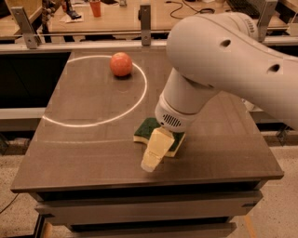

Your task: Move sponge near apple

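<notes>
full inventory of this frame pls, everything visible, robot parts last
apple: 1, orange-red, far left of the table, inside the ring
sponge: 1, green over pale yellow, front centre of the table, partly under the claw
ring: 1, white line, left half of the table
table: 1, dark brown, centre
cup: 1, orange, on the bench
bench: 1, tan, behind the table
arm: 1, white, from the right
claw: 1, cream-yellow, over the sponge's near edge

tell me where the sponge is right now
In the camera view the sponge lies near the table's front edge, partly hidden by the gripper, outside the white ring that holds the apple.
</notes>
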`<state>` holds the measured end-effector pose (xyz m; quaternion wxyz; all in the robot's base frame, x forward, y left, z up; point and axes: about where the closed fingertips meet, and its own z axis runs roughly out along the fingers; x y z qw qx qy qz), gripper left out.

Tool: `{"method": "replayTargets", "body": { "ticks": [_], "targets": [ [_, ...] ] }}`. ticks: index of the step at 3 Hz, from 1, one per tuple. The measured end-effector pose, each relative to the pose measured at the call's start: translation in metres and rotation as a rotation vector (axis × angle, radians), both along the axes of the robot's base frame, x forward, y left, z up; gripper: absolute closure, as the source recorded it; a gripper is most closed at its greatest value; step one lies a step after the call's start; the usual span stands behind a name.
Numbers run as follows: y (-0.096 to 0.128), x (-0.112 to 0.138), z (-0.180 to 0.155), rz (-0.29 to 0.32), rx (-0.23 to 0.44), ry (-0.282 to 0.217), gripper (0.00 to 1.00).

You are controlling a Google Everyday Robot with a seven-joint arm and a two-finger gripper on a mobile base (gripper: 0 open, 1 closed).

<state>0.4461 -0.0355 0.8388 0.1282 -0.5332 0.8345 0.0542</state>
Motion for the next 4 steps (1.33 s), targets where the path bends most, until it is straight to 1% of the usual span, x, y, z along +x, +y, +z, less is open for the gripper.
{"method": "replayTargets", "body": {
  "ticks": [1,2,3,4],
  "targets": [
    [0.006,0.003,-0.008,0.001,-0.003,-0.002,0.00],
    [0.010,0.009,-0.016,0.015,-0.010,-0.025,0.00],
    [0.009,0.012,-0.021,0.027,-0.029,-0.031,0.17],
    [0.009,0.012,-0.020,0.028,-0.029,-0.033,0.41]
  ]
}}
